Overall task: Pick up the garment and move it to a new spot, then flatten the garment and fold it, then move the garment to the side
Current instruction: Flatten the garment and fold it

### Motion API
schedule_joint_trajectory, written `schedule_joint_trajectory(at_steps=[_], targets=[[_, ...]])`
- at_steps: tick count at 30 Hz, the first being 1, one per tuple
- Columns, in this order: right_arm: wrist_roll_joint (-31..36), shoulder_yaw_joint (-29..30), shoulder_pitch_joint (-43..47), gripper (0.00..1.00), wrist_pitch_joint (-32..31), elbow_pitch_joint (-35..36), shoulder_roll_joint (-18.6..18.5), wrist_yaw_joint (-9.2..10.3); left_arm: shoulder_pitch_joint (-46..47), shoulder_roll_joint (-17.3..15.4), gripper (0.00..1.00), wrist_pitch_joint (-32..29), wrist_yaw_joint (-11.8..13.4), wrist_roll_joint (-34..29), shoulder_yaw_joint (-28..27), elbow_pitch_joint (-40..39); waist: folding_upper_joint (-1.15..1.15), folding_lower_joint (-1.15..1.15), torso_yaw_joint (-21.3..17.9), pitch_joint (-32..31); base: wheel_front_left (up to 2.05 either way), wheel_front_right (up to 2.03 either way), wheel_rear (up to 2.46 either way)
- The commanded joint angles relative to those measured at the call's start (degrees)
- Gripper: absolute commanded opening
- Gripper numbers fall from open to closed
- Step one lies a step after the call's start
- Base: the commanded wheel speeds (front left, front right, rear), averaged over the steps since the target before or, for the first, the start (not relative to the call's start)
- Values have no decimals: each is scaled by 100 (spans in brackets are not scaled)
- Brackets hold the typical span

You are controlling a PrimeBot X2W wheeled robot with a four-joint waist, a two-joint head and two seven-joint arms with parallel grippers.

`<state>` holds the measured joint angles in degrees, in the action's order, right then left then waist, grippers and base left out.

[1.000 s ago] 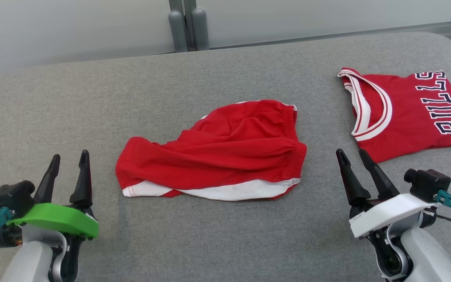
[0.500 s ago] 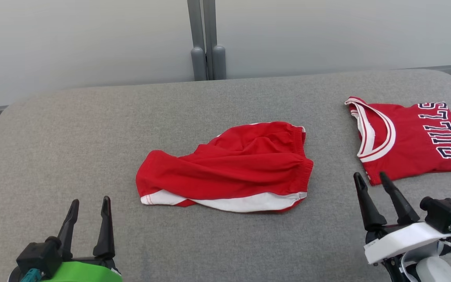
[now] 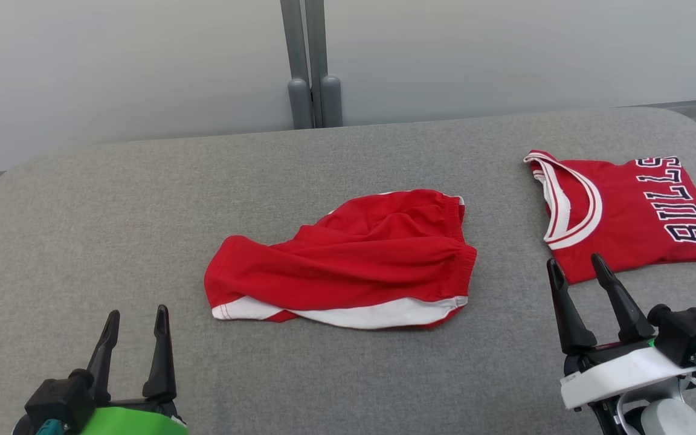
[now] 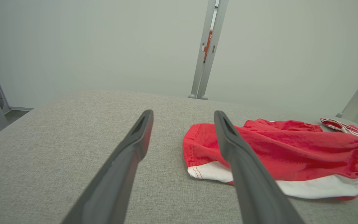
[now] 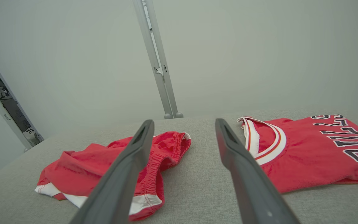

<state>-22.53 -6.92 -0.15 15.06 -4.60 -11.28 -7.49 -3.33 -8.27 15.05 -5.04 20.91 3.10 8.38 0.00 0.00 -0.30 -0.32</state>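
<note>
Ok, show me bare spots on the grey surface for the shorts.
Widest bare stretch: the grey surface left of the shorts, beyond the left gripper. Also free: the strip behind the shorts along the far edge. Crowded: the right side, where the jersey lies by the right gripper.

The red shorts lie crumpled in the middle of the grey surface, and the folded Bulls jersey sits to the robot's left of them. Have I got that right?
Not quite. The red shorts do lie crumpled in the middle of the grey surface, but the folded Bulls jersey sits to the robot's right of them, not its left. The head view shows this.
</note>
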Motion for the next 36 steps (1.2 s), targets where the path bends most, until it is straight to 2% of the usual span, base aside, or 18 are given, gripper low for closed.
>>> schedule_joint_trajectory(at_steps=[1, 9, 23, 25, 27, 36], targets=[[64, 34, 71, 100, 12, -6, 35, 0, -30, 5, 100, 13, -34, -55, -62, 14, 0, 0, -7, 9, 0, 0, 0], [176, 89, 17, 100, 12, -90, 86, 0, 35, 125, 100, 14, -116, -198, -178, 58, 0, 0, -41, 45, 0, 0, 0], [104, -33, -95, 100, 12, -206, -47, 0, 167, 191, 100, 14, -204, -312, -231, 164, 0, 0, 14, 124, 0, 0, 0], [-8, -251, -115, 100, -7, -344, -111, 0, 184, 246, 100, 10, -226, -56, -186, 236, 0, 0, 23, 154, 0, 0, 0], [-51, -499, -263, 100, -77, -449, -260, 0, 245, 136, 100, -140, -241, -28, -60, 304, 0, 0, 10, 211, 0, 0, 0], [-644, -2106, -1384, 100, -1207, -1201, -783, 3, 963, -141, 100, -1893, -249, 803, 479, 858, 0, 0, 9, 653, 0, 0, 0]])
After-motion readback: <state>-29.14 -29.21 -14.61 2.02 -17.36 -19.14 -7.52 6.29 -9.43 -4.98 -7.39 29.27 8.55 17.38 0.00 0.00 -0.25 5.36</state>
